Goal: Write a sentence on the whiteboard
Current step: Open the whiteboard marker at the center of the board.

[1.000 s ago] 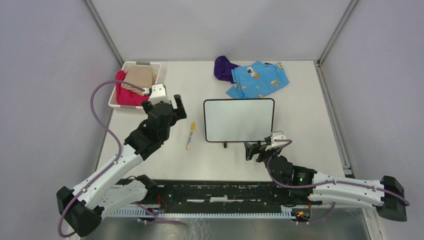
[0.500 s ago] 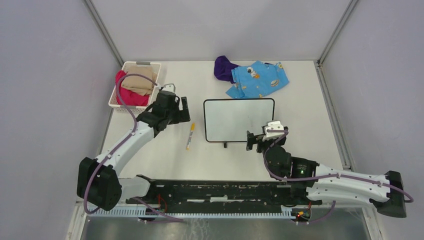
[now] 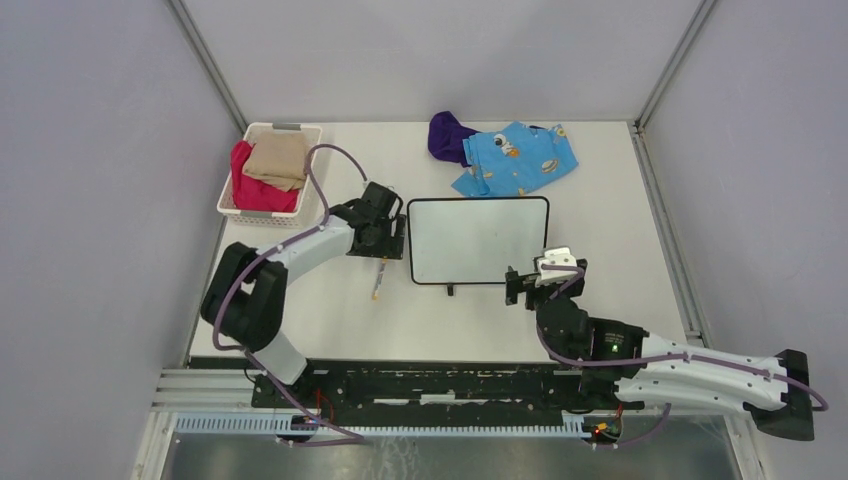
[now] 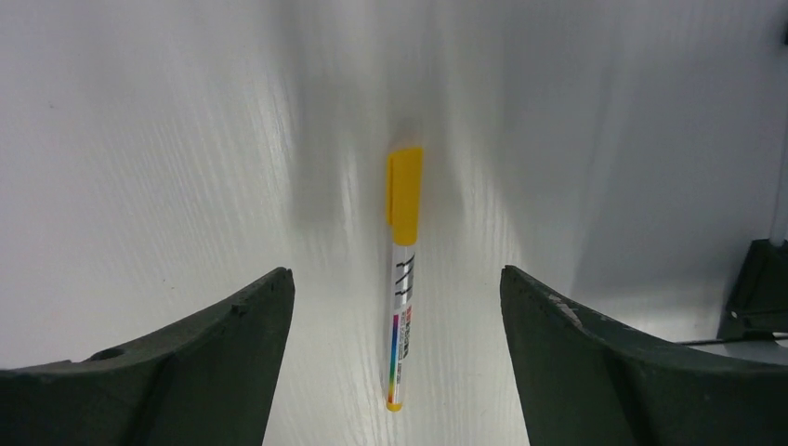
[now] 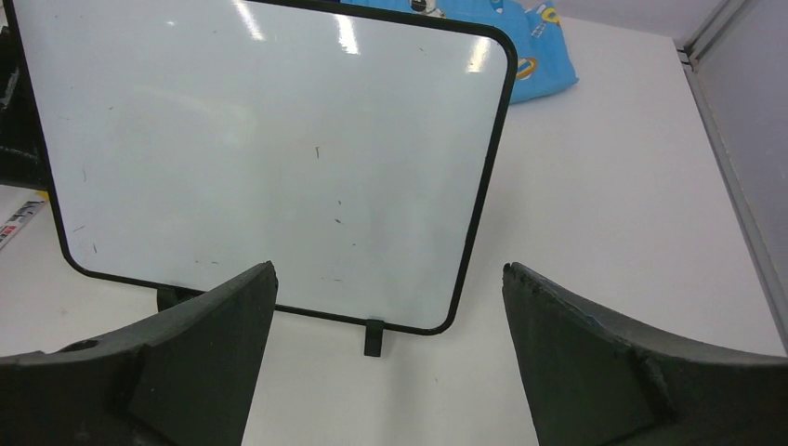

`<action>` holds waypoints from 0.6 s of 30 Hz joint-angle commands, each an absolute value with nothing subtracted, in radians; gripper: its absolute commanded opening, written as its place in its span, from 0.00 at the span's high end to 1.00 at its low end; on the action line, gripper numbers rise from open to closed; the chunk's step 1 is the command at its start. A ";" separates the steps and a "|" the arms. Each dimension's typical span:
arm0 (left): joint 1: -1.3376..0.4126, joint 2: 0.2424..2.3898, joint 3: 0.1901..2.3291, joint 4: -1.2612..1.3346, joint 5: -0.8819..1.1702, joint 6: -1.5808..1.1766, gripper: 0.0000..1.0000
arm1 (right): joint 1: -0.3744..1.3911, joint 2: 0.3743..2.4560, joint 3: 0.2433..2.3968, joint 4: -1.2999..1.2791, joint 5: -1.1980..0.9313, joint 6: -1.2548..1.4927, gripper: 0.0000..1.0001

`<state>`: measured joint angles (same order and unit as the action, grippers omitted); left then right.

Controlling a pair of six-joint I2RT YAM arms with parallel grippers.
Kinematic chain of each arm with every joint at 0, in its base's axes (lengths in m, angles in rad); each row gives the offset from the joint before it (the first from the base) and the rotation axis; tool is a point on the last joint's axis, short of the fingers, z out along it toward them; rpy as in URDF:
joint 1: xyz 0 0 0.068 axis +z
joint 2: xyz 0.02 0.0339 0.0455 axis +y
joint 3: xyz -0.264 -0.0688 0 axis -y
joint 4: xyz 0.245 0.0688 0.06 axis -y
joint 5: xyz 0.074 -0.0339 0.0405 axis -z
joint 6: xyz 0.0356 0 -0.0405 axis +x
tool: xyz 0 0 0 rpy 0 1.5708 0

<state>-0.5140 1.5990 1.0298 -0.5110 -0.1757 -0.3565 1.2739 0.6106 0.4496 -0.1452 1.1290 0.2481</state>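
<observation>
Marker (image 4: 401, 279) comes first, I'd say: it lies on the worktop (image 3: 600, 260) just left of the whiteboard (image 3: 478, 240), whose face is blank (no sentence on it yet). The left jaws, on much the nearer arm, hang right over the marker, spread wide apart, one on each side and neither touching it. Its long axis runs straight down the gap between them, so closing should pinch the barrel across its width. The right jaws, equally wide and empty, face the whiteboard's near edge.
</observation>
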 commanded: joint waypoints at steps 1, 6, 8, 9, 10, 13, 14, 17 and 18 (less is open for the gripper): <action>-0.509 1.653 1.081 -0.514 -0.185 -0.320 0.16 | 1.273 0.572 0.505 -0.292 1.225 0.345 0.04; -0.506 1.690 1.080 -0.499 -0.164 -0.318 0.23 | 1.273 0.466 0.448 -0.273 1.193 0.342 0.03; -0.504 1.707 1.080 -0.499 -0.154 -0.317 0.27 | 1.273 0.430 0.431 -0.261 1.190 0.341 0.03; -0.504 1.714 1.079 -0.499 -0.156 -0.317 0.28 | 1.273 0.416 0.422 -0.253 1.190 0.340 0.03; -0.503 1.722 1.079 -0.497 -0.159 -0.316 0.29 | 1.272 0.405 0.409 -0.239 1.190 0.333 0.03; -0.499 1.734 1.079 -0.499 -0.156 -0.319 0.31 | 1.273 0.401 0.387 -0.213 1.176 0.325 0.03; -0.499 1.738 1.077 -0.498 -0.157 -0.318 0.32 | 1.273 0.407 0.387 -0.213 1.170 0.328 0.03; -0.499 1.751 1.074 -0.498 -0.158 -0.317 0.34 | 1.273 0.431 0.397 -0.210 1.165 0.340 0.03; -0.499 1.756 1.075 -0.500 -0.160 -0.317 0.35 | 1.272 0.439 0.401 -0.210 1.161 0.346 0.04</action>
